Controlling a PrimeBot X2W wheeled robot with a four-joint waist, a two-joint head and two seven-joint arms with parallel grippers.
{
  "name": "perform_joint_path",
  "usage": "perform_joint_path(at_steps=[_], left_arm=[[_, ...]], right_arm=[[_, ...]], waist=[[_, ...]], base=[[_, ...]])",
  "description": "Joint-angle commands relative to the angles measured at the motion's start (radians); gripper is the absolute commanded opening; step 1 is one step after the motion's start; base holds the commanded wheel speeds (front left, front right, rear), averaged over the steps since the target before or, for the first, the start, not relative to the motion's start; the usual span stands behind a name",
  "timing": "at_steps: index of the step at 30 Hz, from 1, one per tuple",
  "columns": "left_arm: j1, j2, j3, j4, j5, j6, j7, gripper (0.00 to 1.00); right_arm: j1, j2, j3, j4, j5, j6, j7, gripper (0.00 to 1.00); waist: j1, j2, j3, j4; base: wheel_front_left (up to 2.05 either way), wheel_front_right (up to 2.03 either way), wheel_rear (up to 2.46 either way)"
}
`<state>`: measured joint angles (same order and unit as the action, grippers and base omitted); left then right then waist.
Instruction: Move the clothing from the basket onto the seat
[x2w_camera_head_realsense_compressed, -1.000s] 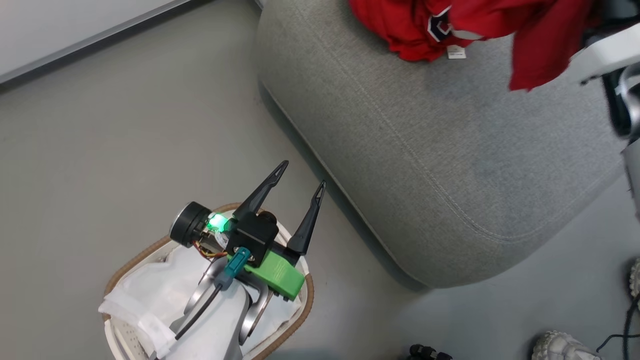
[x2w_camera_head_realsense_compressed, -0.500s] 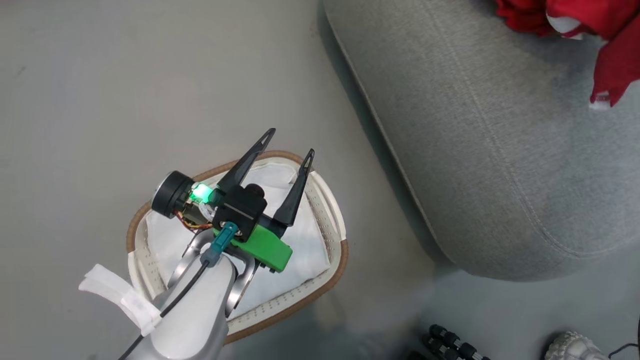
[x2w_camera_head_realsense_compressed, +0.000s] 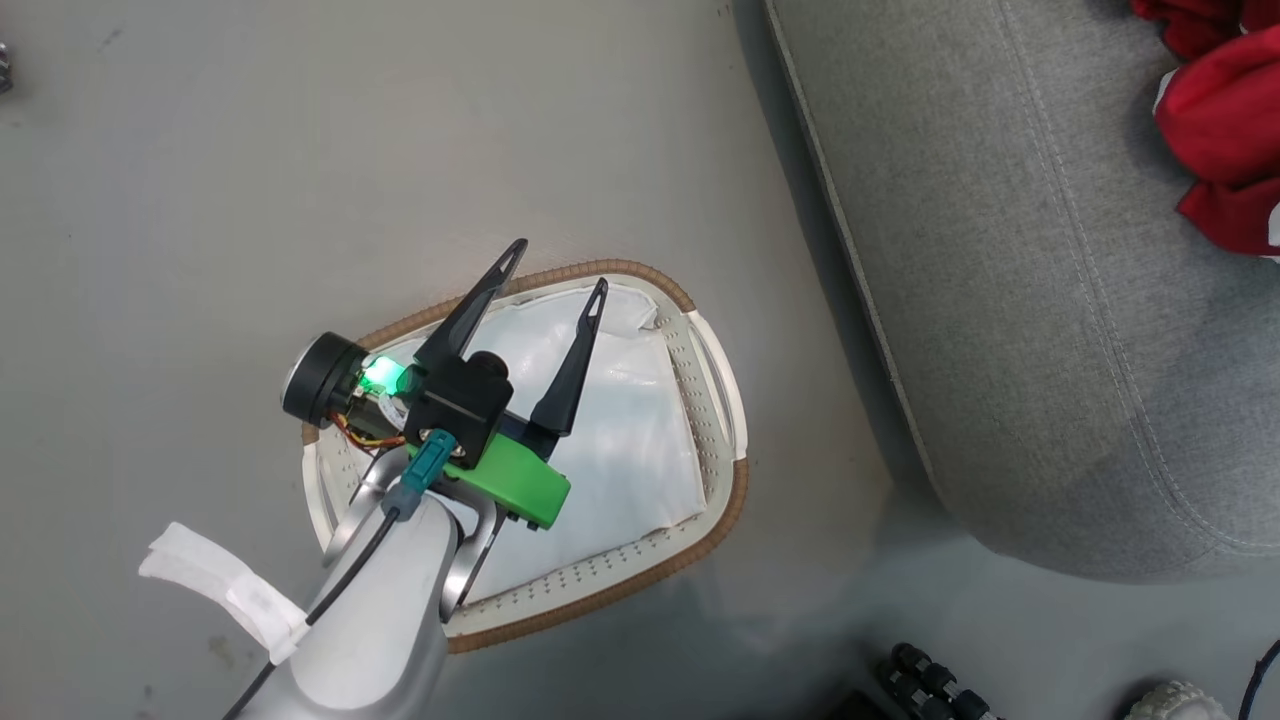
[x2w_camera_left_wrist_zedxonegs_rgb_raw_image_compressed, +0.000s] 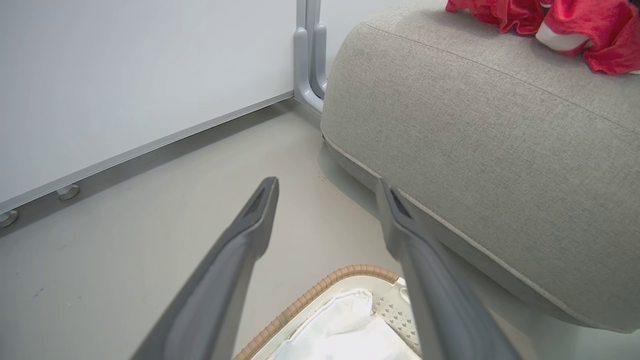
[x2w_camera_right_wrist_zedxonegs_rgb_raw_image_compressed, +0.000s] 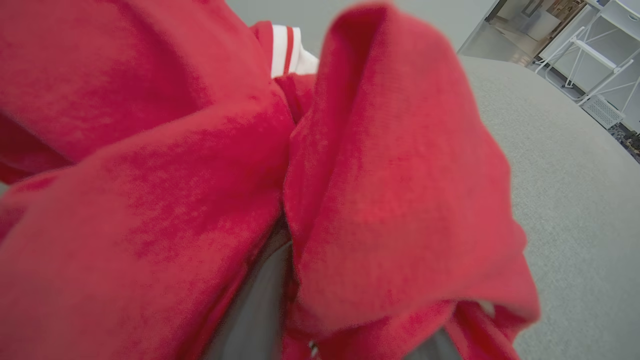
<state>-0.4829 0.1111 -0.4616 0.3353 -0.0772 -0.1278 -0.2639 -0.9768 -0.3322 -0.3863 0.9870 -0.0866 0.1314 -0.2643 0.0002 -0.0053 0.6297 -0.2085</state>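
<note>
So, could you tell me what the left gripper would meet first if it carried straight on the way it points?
Probably the bare floor beyond the rim of the basket; the left gripper aims just beside the seat, though depth is unclear.

red clothing (x2w_camera_head_realsense_compressed: 1225, 140) with white stripes, grey seat (x2w_camera_head_realsense_compressed: 1000, 300), cream basket (x2w_camera_head_realsense_compressed: 716, 395).

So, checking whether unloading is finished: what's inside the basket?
The basket holds its white cloth liner, with nothing lying on the part that shows. The left gripper and its forearm cover the liner's left part.
</note>
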Motion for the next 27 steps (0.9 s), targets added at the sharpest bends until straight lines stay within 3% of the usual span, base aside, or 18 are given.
perform_joint_path(at_steps=[1, 16, 27], left_arm=[[0.014, 0.001, 0.003, 0.005, -0.005, -0.004, -0.001, 1.0], [0.142, -0.031, 0.093, 0.033, -0.024, 0.006, -0.001, 1.0], [0.239, -0.038, 0.239, 0.011, -0.01, 0.045, -0.001, 1.0]], right_arm=[[0.033, 0.011, -0.008, -0.01, -0.003, -0.001, 0.0, 1.0], [0.338, 0.063, 0.023, -0.212, 0.088, -0.001, 0.0, 1.0], [0.486, 0.17, 0.216, -0.416, 0.19, -0.001, 0.0, 1.0]], waist=[[-0.0002, 0.0053, -0.037, -0.017], [-0.0002, 0.0053, -0.269, -0.049], [-0.0002, 0.0053, -0.363, 0.014]], base=[[0.0, 0.0, 0.0], [0.0, 0.0, 0.0], [0.0, 0.0, 0.0]])
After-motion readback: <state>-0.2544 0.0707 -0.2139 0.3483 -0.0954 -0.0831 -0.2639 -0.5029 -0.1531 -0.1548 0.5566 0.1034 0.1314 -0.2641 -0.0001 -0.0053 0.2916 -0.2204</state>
